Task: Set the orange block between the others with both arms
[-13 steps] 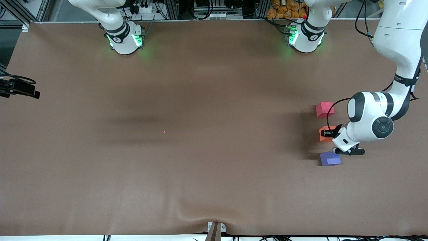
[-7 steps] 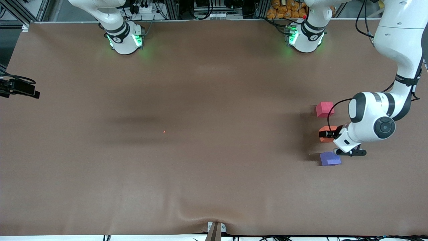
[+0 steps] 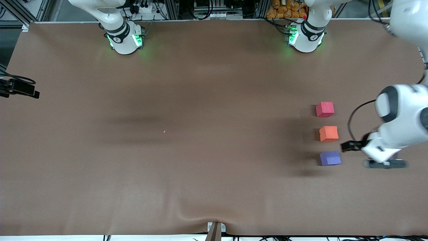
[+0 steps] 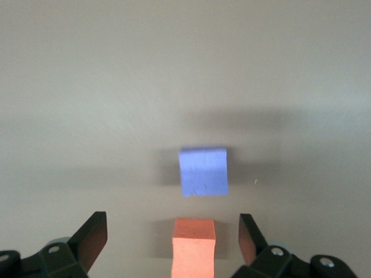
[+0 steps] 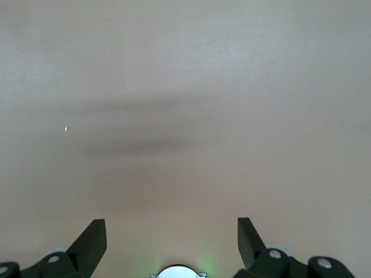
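Seeing the orange block resting free on the desk, in line between the pinkish-red cube and the purple-blue cube, which is nearest the front camera. We have the left end effector spread wide and empty just beside the row at its arm's end. Right end effector also spread, empty, over bare desk.
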Robot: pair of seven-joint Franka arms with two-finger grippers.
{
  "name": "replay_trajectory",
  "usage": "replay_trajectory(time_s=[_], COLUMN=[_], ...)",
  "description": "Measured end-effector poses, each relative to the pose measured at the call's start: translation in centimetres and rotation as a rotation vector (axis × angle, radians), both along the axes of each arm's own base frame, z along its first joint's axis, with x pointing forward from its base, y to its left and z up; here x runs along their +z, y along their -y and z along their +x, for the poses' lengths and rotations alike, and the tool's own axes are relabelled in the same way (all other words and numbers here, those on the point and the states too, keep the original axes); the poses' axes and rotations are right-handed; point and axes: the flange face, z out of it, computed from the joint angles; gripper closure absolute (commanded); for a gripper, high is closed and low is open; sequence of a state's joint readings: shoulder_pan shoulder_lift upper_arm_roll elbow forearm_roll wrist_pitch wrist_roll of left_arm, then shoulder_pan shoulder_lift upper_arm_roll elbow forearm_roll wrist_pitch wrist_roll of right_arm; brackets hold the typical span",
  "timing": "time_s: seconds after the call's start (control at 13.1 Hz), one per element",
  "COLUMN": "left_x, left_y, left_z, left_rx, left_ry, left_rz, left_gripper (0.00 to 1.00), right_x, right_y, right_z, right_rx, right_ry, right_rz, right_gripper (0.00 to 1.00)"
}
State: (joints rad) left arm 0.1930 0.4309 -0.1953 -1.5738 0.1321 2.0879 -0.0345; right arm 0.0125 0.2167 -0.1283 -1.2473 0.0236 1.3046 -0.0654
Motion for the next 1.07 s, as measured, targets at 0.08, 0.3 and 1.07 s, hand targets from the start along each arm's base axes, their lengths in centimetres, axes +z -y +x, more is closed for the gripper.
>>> replay_trajectory(time_s=[0.08, 0.3, 1.07], left_x=[3.3, 10.5, 25.0], left_y=[-0.1, -0.1, -0.8], left_z=[0.0, -1.6, -11.2], left_rx=[0.004, 0.020, 0.094], left_ry=[0.032, 0.051, -0.050], left_rz=[0.008, 0.008, -0.026], left_gripper=[0.00, 0.00, 0.00], right_x=[0.0, 0.0, 0.0], right_y=[0.0, 0.0, 0.0], right_z=[0.0, 0.0, 0.0], right_rx=[0.000, 0.000, 0.000], right_ry=[0.000, 0.000, 0.000], right_rz=[0.000, 0.000, 0.000], right_gripper=[0.00, 0.00, 0.00])
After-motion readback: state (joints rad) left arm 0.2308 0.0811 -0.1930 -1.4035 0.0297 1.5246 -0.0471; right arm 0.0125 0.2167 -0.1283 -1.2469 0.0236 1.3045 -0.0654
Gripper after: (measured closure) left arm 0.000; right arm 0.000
